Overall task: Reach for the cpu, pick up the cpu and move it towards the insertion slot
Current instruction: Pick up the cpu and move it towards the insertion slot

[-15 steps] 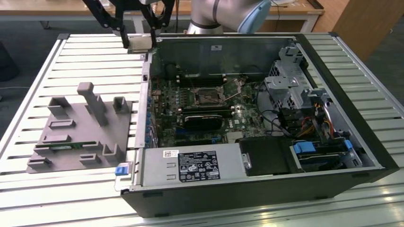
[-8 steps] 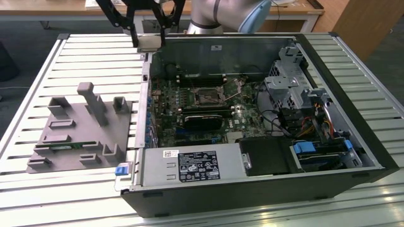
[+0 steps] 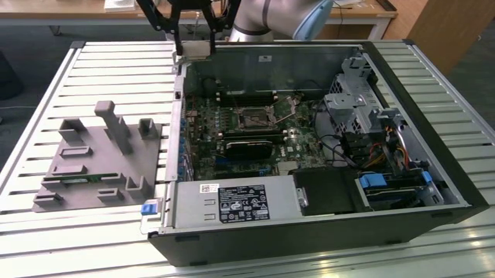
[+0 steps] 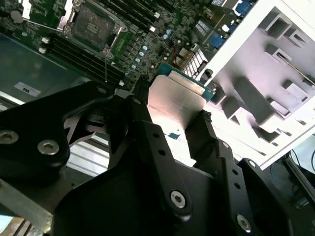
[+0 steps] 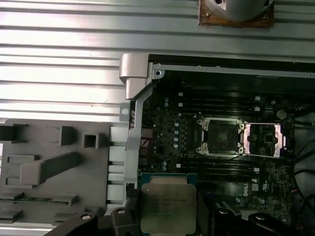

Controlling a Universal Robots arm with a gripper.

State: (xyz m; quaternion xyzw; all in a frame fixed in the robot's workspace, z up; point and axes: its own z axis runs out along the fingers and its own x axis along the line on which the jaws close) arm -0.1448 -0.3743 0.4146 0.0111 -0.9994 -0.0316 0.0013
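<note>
The tool (image 4: 170, 115) is closed on the cpu (image 4: 178, 101), its black fingers (image 4: 142, 123) pressing against 2 opposite edges of the chip, as both wrist views show. In the first wrist view the cpu (image 5: 167, 206) appears flat-on, silver top facing the camera with a pale rim around it, held between the dark finger parts (image 5: 125, 216) at either side.

In the exterior view the tool (image 3: 193, 35) hangs above the far corner of the open computer case (image 3: 456, 191), on the exterior view's left side of that case, with the cpu (image 3: 195, 50) a pale patch at its tip, raised clear of the slatted metal surface (image 3: 116, 75). The chip is well apart from the grey plastic fixture (image 3: 97, 162), which lies on the surface to the exterior view's left of the case.

The insertion slot (image 3: 254, 117) sits on the green circuit board (image 3: 294, 139) inside the case, a dark square with a silvery frame. In the first wrist view the insertion slot (image 5: 220, 136) is seen with its metal cover plate (image 5: 263, 140) folded open just beside it. The cpu is not over the slot; it is held off toward the case's edge, with long black memory slots (image 4: 88, 61) between them in the second wrist view.
</note>
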